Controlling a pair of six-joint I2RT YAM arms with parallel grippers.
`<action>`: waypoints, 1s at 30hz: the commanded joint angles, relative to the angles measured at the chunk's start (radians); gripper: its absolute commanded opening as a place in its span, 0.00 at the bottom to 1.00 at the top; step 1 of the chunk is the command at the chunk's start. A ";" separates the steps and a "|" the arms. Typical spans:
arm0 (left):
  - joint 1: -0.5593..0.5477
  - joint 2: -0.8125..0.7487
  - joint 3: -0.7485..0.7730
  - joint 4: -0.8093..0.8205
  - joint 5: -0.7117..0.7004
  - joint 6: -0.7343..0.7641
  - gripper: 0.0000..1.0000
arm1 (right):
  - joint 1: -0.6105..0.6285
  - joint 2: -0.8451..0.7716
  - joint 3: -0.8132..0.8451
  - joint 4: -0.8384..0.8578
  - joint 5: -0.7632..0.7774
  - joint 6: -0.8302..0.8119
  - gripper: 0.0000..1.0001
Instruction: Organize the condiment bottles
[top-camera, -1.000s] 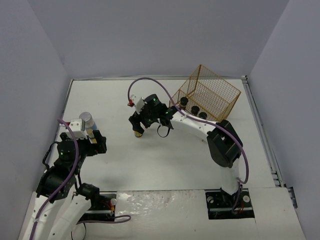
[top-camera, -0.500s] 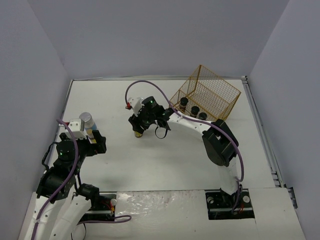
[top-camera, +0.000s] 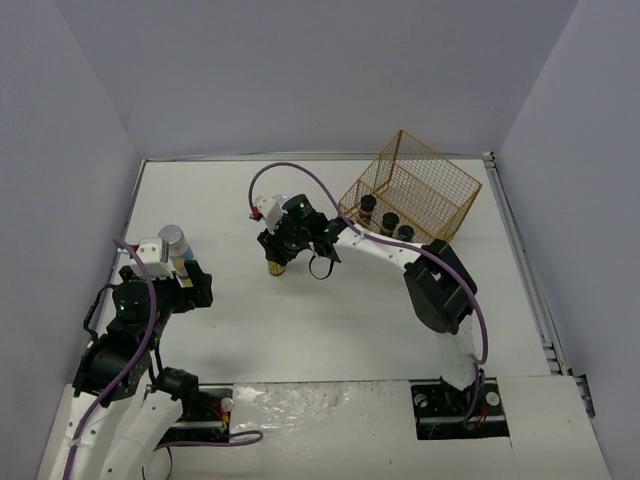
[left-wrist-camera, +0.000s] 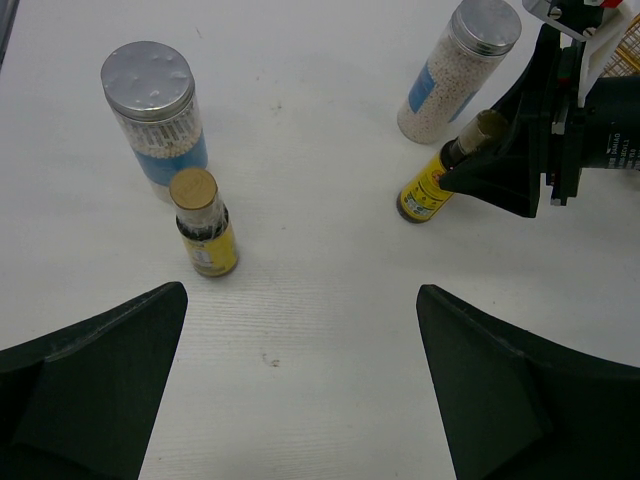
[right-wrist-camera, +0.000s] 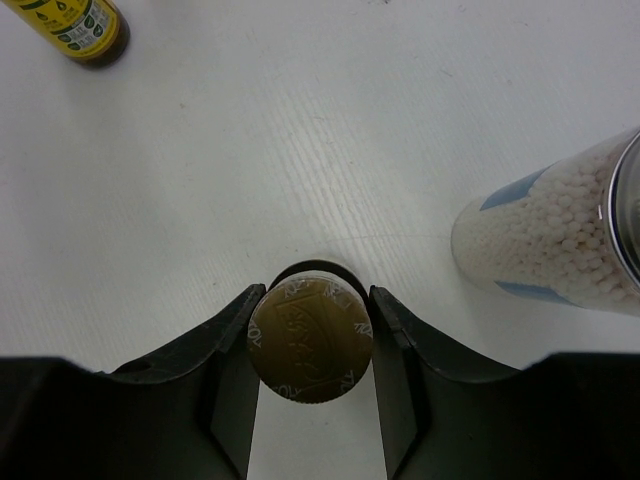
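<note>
Firmly, the right gripper (right-wrist-camera: 312, 300) clamps a slim bottle (right-wrist-camera: 310, 345) by its gold cap, mid-table, with a pale jar (right-wrist-camera: 545, 240) just beside it. Far right, three dark jars (top-camera: 390, 220) line the basket's (top-camera: 440, 195) near edge. At near left, the left gripper (left-wrist-camera: 300, 310) gapes wide, a second jar (left-wrist-camera: 150, 115) and second slim bottle (left-wrist-camera: 205, 225) just beyond.

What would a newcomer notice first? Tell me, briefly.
The right gripper is clamped on a gold-capped bottle mid-table, beside a silver-lidded jar. At the back right stands the gold basket, with three dark jars lined along its near edge. The left gripper hangs open at the left, by a second jar and a second bottle.
</note>
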 joint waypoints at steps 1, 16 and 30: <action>0.008 0.011 0.017 0.079 0.010 0.012 0.97 | 0.009 -0.130 -0.030 0.063 0.019 0.017 0.00; 0.019 0.008 0.017 0.081 0.021 0.009 0.97 | -0.034 -0.455 -0.047 -0.037 0.432 0.192 0.00; 0.028 0.014 0.017 0.082 0.034 0.009 0.97 | -0.331 -0.503 0.009 -0.082 0.677 0.372 0.00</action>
